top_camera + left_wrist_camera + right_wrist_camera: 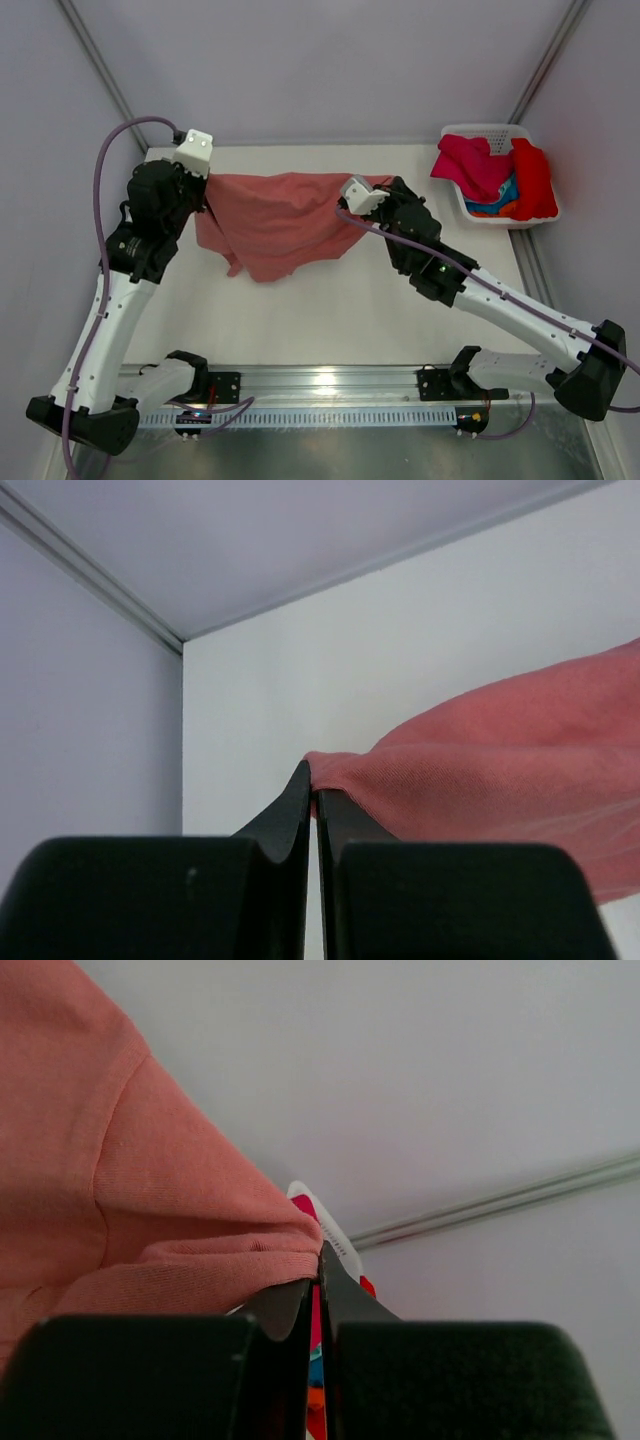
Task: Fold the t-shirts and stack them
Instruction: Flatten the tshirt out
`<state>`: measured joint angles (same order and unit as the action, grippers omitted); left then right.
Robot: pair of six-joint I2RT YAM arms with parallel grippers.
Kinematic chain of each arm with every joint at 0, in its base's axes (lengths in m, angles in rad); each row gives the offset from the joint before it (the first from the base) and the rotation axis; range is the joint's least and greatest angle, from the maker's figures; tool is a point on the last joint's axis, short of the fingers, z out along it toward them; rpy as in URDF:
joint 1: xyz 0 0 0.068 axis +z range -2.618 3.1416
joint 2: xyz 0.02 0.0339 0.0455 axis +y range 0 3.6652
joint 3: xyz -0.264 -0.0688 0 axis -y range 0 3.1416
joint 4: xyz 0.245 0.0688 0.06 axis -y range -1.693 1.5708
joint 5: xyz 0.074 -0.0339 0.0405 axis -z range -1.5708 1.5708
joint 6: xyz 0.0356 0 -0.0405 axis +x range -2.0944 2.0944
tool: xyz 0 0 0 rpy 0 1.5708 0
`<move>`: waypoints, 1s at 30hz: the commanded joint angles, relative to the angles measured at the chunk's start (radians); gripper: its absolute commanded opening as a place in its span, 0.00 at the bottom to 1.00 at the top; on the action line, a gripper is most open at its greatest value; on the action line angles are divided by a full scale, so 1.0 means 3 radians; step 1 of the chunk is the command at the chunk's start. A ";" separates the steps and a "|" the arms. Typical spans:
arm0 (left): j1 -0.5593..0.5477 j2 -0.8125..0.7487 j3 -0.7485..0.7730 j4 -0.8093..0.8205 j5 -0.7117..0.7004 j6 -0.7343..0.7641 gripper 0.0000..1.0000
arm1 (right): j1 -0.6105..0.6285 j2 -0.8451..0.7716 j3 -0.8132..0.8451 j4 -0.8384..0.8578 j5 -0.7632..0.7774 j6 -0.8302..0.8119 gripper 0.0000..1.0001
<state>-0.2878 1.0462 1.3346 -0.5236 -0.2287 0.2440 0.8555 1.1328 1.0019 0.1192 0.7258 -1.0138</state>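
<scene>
— When looking from above, where to find the salmon t-shirt point(275, 225)?
— Stretched left to right over the far table point(330, 320); other t-shirts point(490, 175) heaped in the basket point(487, 128), far right.
— And from the left wrist?
— Clamped at one edge by the left gripper point(313, 780).
— From the right wrist?
— Pinched likewise at a hem by the right gripper point(318, 1260).

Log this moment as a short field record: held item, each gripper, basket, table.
held item: pink t-shirt, stretched between both arms, lower part hanging toward the table
left gripper: shut on the shirt's edge
right gripper: shut on the shirt's edge
basket: white, far right corner, holding unfolded magenta, red, blue and orange shirts
</scene>
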 commanded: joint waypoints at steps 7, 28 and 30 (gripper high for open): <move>0.0013 -0.0154 -0.0194 -0.0106 0.0449 -0.0051 0.00 | -0.0136 -0.0314 0.0331 -0.0034 -0.0118 0.0352 0.03; 0.0013 0.0092 -0.0741 -0.1180 0.2491 0.0644 0.99 | -0.0136 -0.0202 0.0454 -0.0725 -0.0660 0.0863 0.03; 0.0013 0.0168 -0.0747 -0.1088 0.2424 0.0553 0.99 | -0.0136 -0.0207 0.0449 -0.0765 -0.0706 0.0884 0.03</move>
<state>-0.2874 1.0725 1.1160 -0.8680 0.4725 0.4232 0.8165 1.0740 1.0866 -0.1150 0.5446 -0.7883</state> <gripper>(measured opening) 0.988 0.036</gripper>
